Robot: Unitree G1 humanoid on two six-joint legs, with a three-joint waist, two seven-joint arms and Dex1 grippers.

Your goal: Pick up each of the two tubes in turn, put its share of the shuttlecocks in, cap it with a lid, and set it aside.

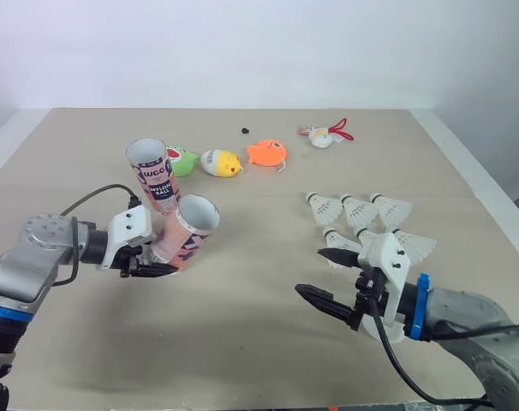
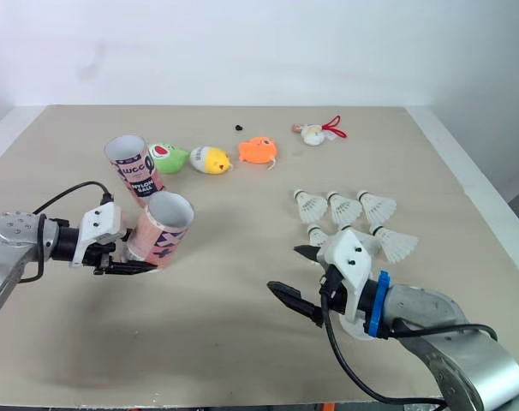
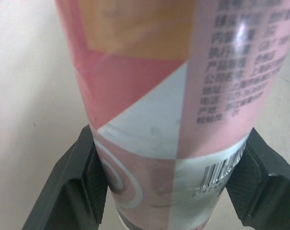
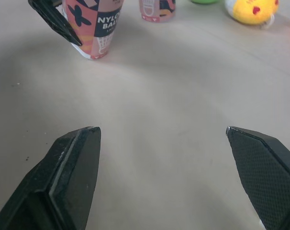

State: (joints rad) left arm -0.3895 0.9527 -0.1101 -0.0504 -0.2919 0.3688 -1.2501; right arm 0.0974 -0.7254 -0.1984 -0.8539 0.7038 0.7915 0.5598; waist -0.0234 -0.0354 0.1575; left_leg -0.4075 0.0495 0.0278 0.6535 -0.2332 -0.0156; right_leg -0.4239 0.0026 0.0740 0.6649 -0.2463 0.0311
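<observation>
Left gripper (image 1: pixel 157 264) clamping pink patterned cardboard tube (image 1: pixel 184 236)
Tilting its mouth toward white feathered shuttlecocks (image 1: pixel 329 207) near the table's (image 1: pixel 242 351) right edge, seemingly for loading; right gripper (image 1: pixel 310 272) hovering, jaws apart.

Grey arms (image 1: pixel 20 274), wht wrists (image 1: pixel 127 229), blk jaws, blk cables (image 1: pixel 105 187).

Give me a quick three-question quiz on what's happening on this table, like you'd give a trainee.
1. True or false: the left gripper is shut on the tilted tube.
2. The right gripper is: A) open and empty, B) holding a shuttlecock, C) holding a lid.
3. What colour is the toy nearest the standing tube?
Key: 1 true; 2 A; 3 green.
</observation>
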